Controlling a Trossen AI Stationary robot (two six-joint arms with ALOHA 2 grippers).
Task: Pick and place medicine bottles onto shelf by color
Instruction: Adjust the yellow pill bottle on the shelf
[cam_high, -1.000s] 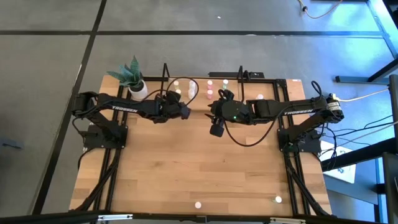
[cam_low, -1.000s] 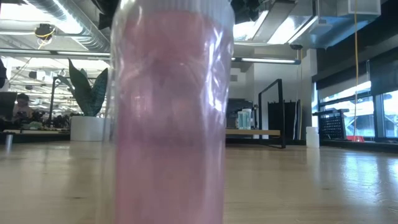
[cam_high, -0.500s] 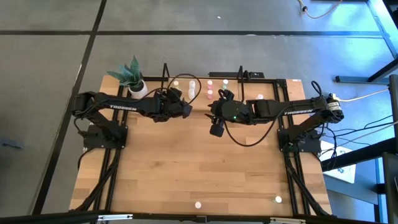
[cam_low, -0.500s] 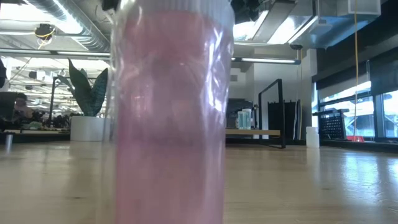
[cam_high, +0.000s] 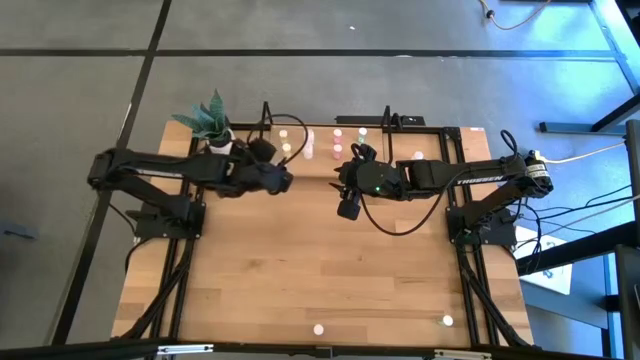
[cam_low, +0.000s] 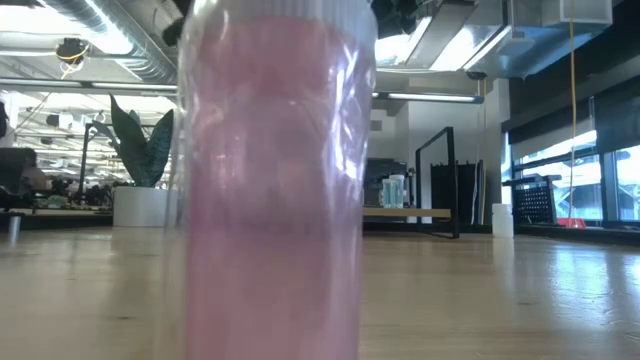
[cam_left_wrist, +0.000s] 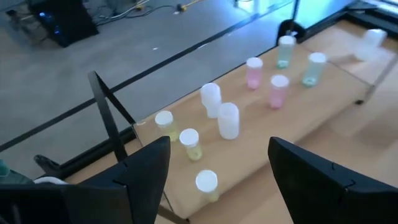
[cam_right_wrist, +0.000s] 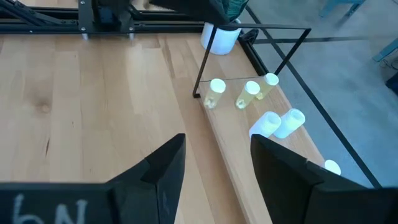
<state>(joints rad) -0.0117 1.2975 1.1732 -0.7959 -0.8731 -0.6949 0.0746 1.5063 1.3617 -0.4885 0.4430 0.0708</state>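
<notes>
Nine medicine bottles (cam_left_wrist: 228, 120) on shelf (cam_left_wrist: 261, 140) | both end effectors (cam_left_wrist: 217, 171) (cam_right_wrist: 214, 162) open, empty

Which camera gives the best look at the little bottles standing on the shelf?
The left wrist view: the bottles stand on the shelf in yellow, white, pink and green groups. The high view shows them as tiny dots. The right wrist view shows only yellow and white ones. In the low view one close pink bottle blocks most.

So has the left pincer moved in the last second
Yes. In the high view the left pincer, open and empty, has drawn back leftward along the shelf front, toward the plant pot.
</notes>
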